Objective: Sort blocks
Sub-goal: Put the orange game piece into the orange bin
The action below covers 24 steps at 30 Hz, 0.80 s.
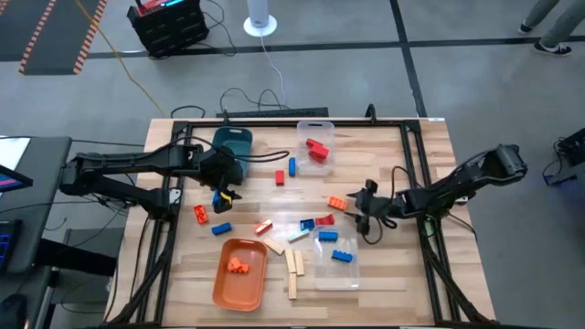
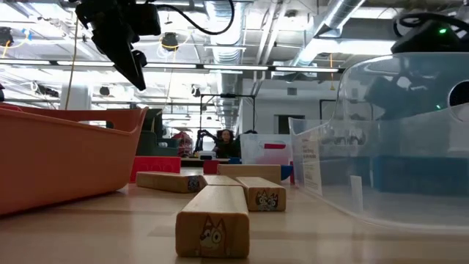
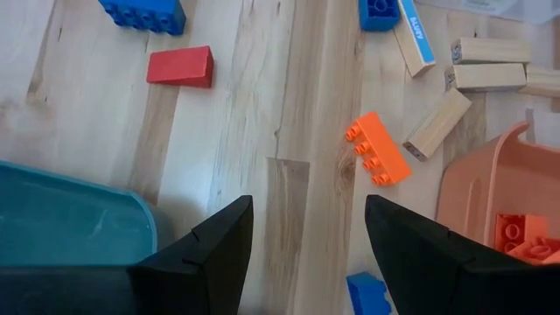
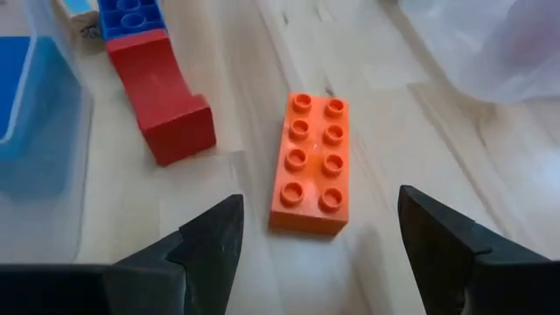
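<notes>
Blocks lie scattered on the wooden table. My right gripper is open, low over the table. Its fingers stand on either side of the near end of an orange studded brick without touching it; this brick lies flat, just left of the gripper. A red block and a blue brick lie beyond. My left gripper hangs open above bare table, beside the teal tray. Another orange brick and a red block lie ahead of it.
An orange tray holds orange bricks. One clear bin holds red blocks, and another holds blue ones. Wooden pieces lie near the front edge, between the orange tray and the near clear bin. The table has a black frame.
</notes>
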Tool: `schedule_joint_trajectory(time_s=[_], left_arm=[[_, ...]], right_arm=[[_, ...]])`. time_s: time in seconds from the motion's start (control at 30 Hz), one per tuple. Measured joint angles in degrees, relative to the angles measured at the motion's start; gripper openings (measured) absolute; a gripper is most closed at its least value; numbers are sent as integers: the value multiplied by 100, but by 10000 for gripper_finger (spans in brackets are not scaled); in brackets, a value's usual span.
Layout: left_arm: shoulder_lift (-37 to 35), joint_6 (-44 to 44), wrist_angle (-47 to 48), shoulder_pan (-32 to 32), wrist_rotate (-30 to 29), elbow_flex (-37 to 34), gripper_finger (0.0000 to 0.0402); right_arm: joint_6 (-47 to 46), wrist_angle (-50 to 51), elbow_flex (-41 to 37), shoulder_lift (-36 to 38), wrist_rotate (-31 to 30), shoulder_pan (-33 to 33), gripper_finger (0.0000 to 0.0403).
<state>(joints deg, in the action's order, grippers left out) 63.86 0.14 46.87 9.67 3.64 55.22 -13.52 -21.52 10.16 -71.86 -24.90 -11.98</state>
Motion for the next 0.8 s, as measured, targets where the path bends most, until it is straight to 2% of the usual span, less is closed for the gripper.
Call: schedule_joint_trajectory(time_s=[0.17, 0.6, 0.7, 0.8], left_arm=[[0, 31, -7, 2, 0, 0, 214], [0, 46, 1, 2, 0, 0, 214], [0, 42, 8, 2, 0, 0, 214], [0, 22, 11, 1, 0, 0, 214]], right_arm=[[-7, -807, -67, -536, -471, -280, 281], [-40, -2148, -70, -1833, -514, -92, 280], [-126, -2212, -70, -1952, -518, -53, 269], [-126, -2180, -66, -1960, -505, -51, 235]])
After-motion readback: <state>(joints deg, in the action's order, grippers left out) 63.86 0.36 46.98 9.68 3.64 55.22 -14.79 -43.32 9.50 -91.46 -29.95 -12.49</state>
